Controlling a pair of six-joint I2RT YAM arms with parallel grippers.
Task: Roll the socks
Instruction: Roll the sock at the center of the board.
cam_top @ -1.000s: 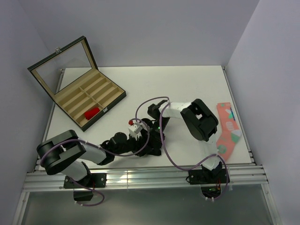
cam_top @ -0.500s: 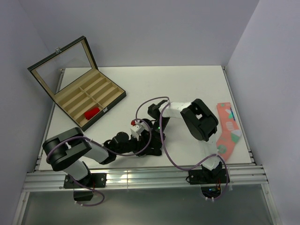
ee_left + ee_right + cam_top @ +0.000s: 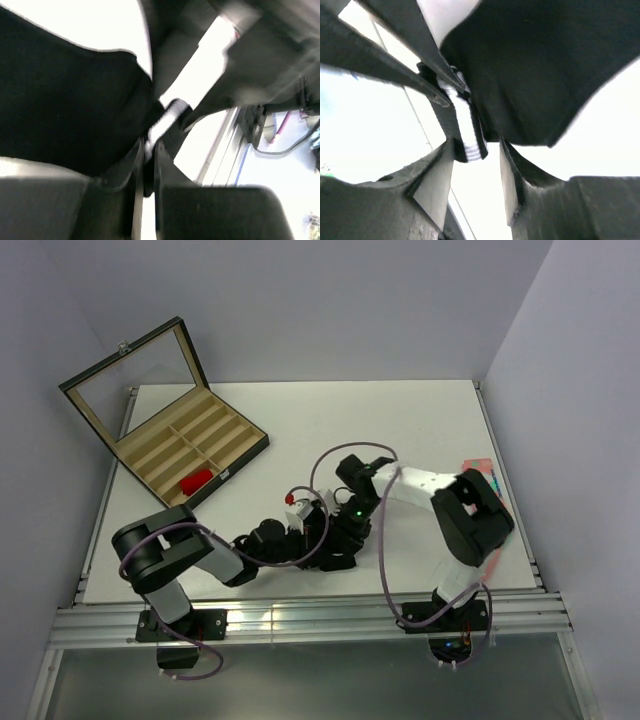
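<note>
Where the two arms meet near the front middle of the counter (image 3: 400,420), the black sock (image 3: 70,115) lies beneath both wrists, so the overhead view shows almost none of it. The left claw (image 3: 150,150) is pinched together on the sock's striped cuff (image 3: 467,130). The right claw (image 3: 476,150) stands apart with that same cuff between its fingers, and the left claw's fingers cross just ahead of it. The red sock (image 3: 197,481) sits well away, in a near compartment of the open wooden box (image 3: 215,425) at the counter's left. Along the right edge, a pink sock (image 3: 482,463) is mostly covered by the right arm's elbow (image 3: 475,520).
</note>
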